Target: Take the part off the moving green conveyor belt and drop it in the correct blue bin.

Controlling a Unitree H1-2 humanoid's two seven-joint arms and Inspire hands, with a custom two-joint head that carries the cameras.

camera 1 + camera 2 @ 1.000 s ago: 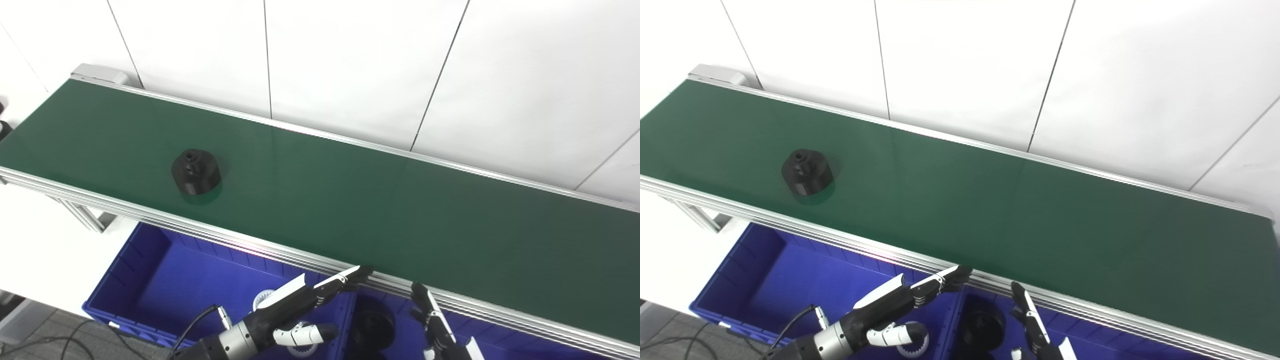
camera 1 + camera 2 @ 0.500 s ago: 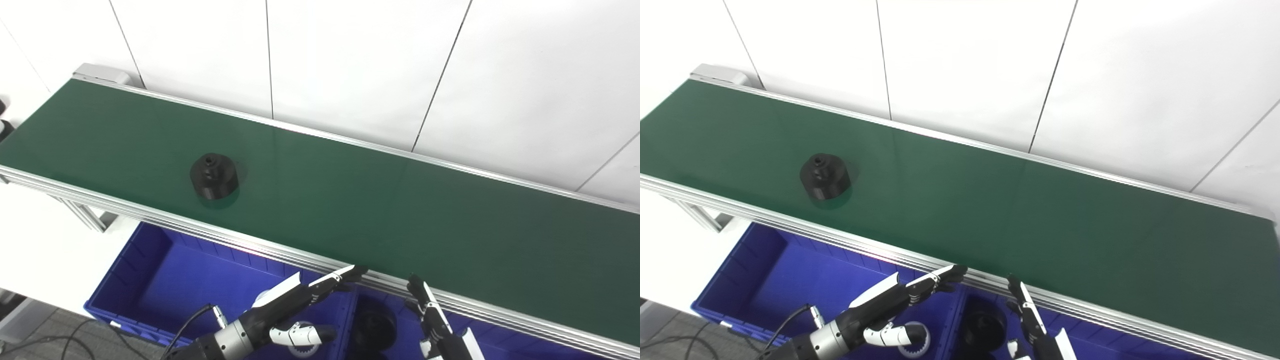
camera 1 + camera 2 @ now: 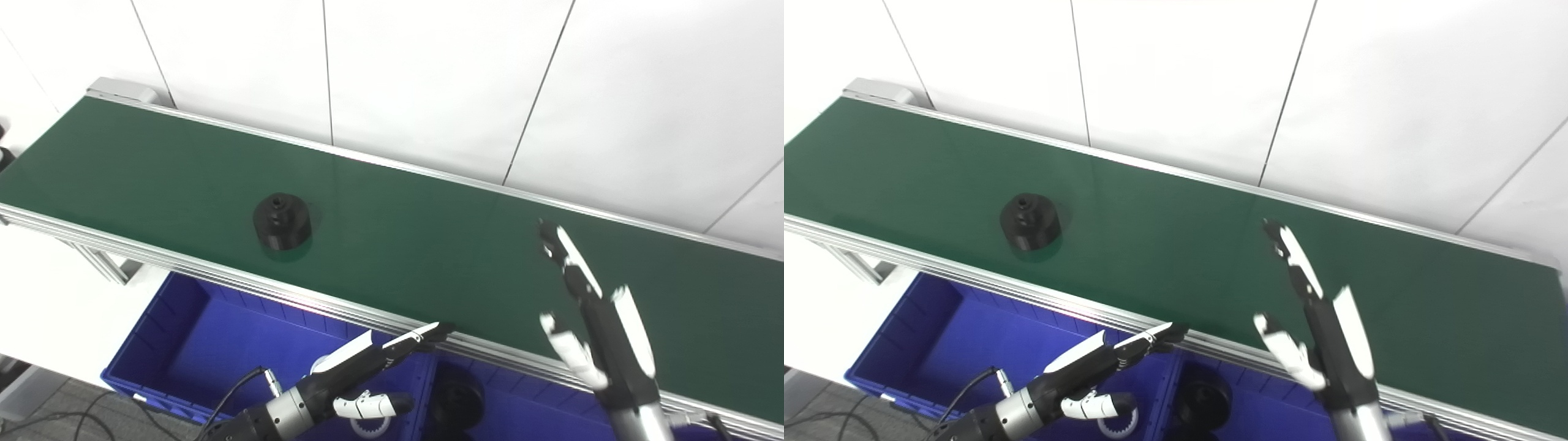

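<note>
**Part on belt, right hand raised to its right**

Part (image 3: 282, 221): squat black round piece, upright near the belt's (image 3: 429, 245) front edge, left of middle; small boss points up, axis vertical.

Left hand (image 3: 367, 367): low, over the bin (image 3: 184, 343) below the belt's front rail, fingers spread, empty; probably waiting.

Right hand (image 3: 591, 312): above the belt's right half, fingers wide, empty; likely poised to intercept.

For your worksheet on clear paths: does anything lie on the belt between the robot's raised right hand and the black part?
Nothing visible does. Only bare green belt lies between the open right hand and the black part.
</note>
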